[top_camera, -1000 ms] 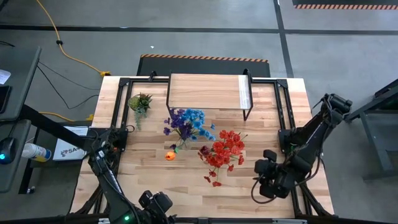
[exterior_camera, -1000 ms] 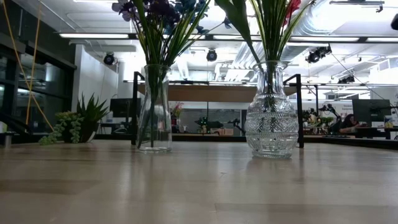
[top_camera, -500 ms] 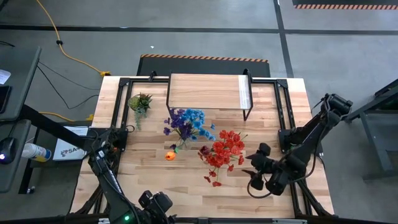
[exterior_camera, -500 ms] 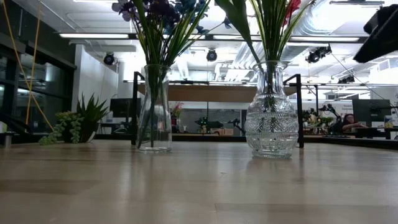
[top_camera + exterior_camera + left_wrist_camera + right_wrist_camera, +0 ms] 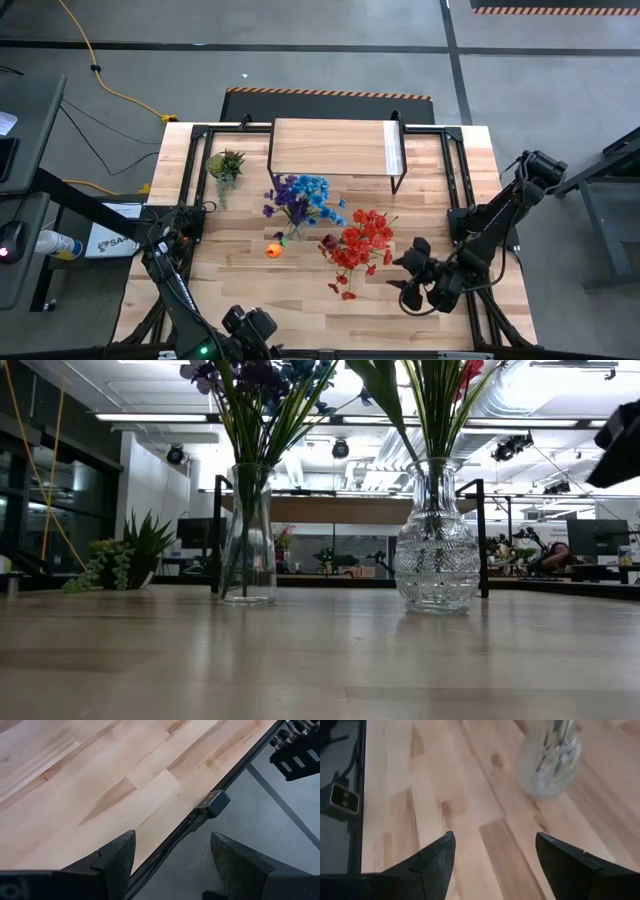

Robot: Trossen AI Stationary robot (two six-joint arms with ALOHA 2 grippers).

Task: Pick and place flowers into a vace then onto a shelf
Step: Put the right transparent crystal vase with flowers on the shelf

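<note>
Red and orange flowers stand in a round cut-glass vase point(image 5: 358, 245) point(image 5: 435, 540) point(image 5: 549, 762) on the table. Blue and purple flowers stand in a slim glass vase point(image 5: 300, 200) point(image 5: 247, 535) to its left. One orange bloom point(image 5: 273, 250) hangs over the tabletop near the slim vase. The shelf point(image 5: 333, 148) stands at the table's far edge. My right gripper point(image 5: 408, 272) point(image 5: 495, 865) hangs open just right of the round vase, facing it and touching nothing. My left gripper point(image 5: 172, 865) waits open over the table's near edge.
A small green spiky plant point(image 5: 225, 163) point(image 5: 125, 560) sits at the far left of the table. Black frame rails point(image 5: 455, 180) run along the table's sides. Bare wood lies between the vases and the near edge. A small black box point(image 5: 212, 803) is fixed at the table's near edge.
My right gripper has moved from the table's right edge toward the left, nearing the round vase with red flowers. The vases and flowers have stayed where they were.
</note>
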